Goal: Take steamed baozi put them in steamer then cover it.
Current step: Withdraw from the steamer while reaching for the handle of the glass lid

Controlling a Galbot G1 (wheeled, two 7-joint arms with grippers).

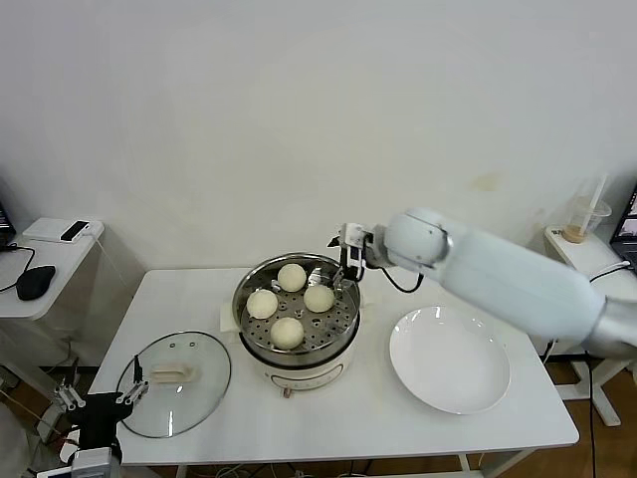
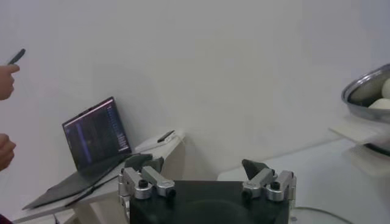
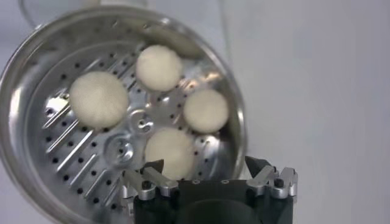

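Several cream-white steamed baozi (image 1: 292, 277) lie inside the steel steamer (image 1: 240, 299) at the table's middle, on its perforated tray. My right gripper (image 1: 348, 261) hovers open and empty just above the steamer's far right rim. In the right wrist view the baozi (image 3: 99, 98) rest apart on the tray of the steamer (image 3: 73, 158), and the right gripper (image 3: 204, 165) holds nothing. The cover (image 1: 174, 383), a glass lid with a cream handle, lies flat on the table's front left. My left gripper (image 1: 100, 394) waits open and high beside the cover's left edge; the left wrist view shows the left gripper (image 2: 201, 164) empty.
A white plate (image 1: 450, 358) with nothing on it sits to the right of the steamer. Left of the table stands a side desk with a mouse (image 1: 35, 282) and a laptop (image 2: 91, 137). A cup (image 1: 585, 219) rests on a stand at the far right.
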